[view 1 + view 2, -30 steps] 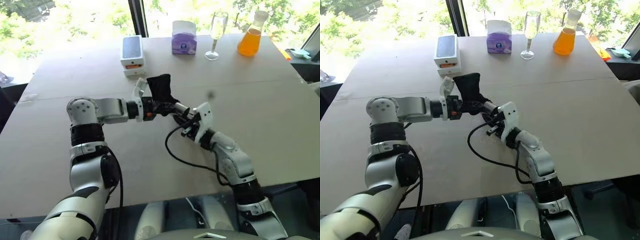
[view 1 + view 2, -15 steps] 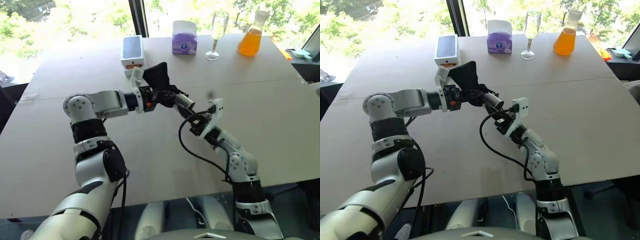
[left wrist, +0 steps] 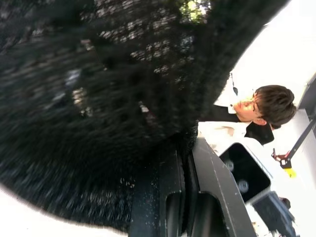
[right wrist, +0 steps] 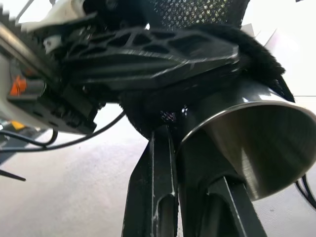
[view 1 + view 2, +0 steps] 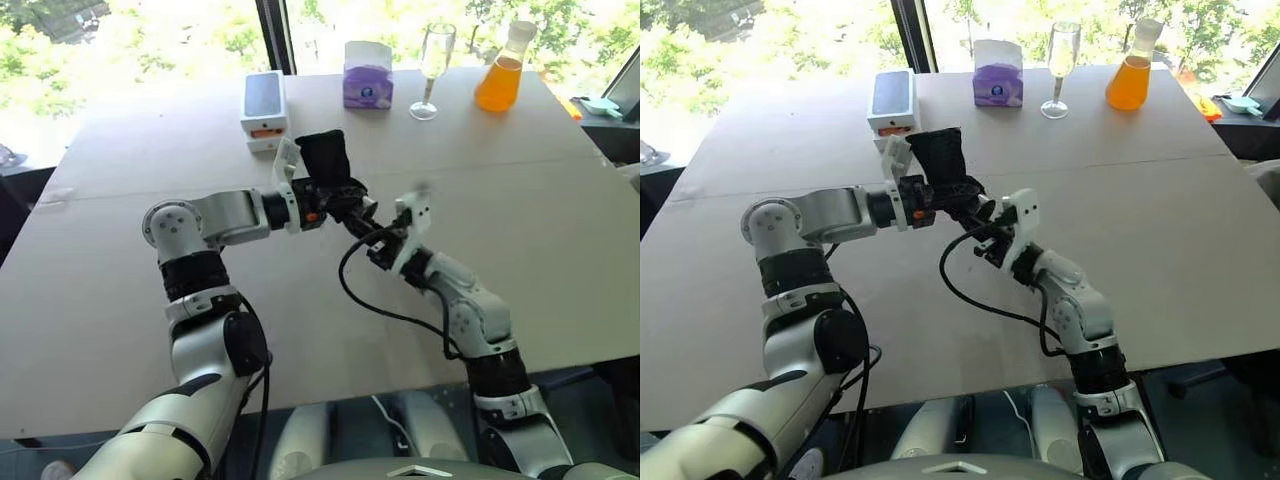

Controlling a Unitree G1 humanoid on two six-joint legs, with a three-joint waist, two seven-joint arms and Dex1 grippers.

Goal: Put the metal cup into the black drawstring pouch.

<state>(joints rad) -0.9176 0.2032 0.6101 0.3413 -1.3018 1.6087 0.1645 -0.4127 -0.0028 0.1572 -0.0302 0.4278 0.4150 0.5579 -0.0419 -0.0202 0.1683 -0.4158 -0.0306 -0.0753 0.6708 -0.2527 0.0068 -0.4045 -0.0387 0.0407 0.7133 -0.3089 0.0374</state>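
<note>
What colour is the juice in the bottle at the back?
Orange; the left eye view shows it best.

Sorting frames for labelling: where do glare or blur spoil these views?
Eye views: windows behind the table blown out. Left wrist view: the black drawstring pouch blurred, very close. Right wrist view: the metal cup sharp, bright streak along its rim.

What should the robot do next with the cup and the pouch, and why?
Probably push the cup a little further into the pouch. The left gripper holds the pouch up over the table, and the right gripper grips the cup at the pouch's mouth. The cup's rim end is outside the fabric, so it is not yet fully in.
</note>
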